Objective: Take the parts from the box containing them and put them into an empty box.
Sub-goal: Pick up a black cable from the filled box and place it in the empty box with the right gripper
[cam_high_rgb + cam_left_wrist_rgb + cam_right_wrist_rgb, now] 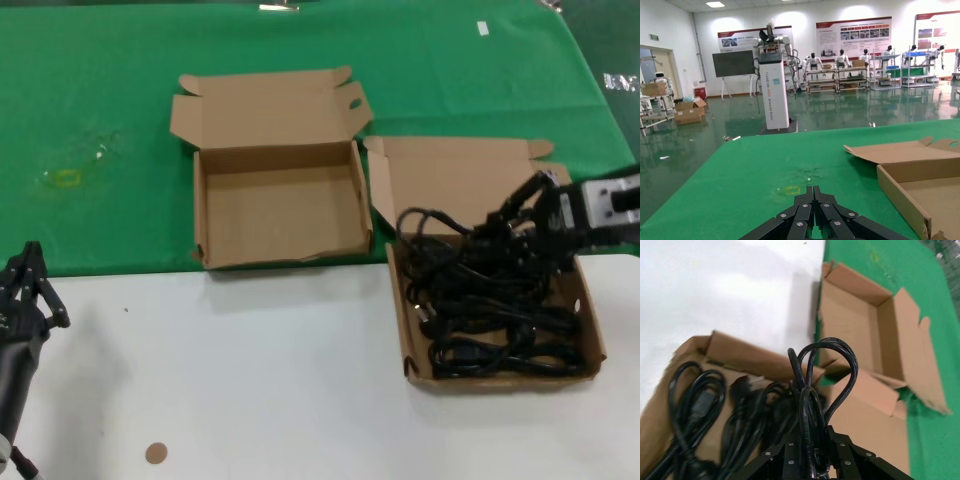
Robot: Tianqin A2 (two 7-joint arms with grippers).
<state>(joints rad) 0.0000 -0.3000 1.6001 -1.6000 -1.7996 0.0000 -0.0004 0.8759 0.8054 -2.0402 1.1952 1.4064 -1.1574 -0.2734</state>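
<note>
- Power cords [490, 310]: black, loosely coiled, heaped in the straight-walled box [596, 330] on the robot's right, which sits on the white table [250, 370] with its lid over the green cloth [100, 100].
- Right gripper [500, 232]: over the far part of that box, fingers closed on one cord; the wrist view shows its loop [827, 370] standing up out of the jaws.
- Handling, as a judgement: light, limp, fairly grippy; coils likely to snag neighbours and drag them along. Best taken across a bundled run of strands, not by a plug.
- Empty box [280, 215]: on the cloth, just left of the full one, bare inside.
- Left gripper [30, 290]: parked near the table's left edge, fingers together.
- Hard to make out: the number of cords and which plug belongs to which; the pinch point itself is hidden.
</note>
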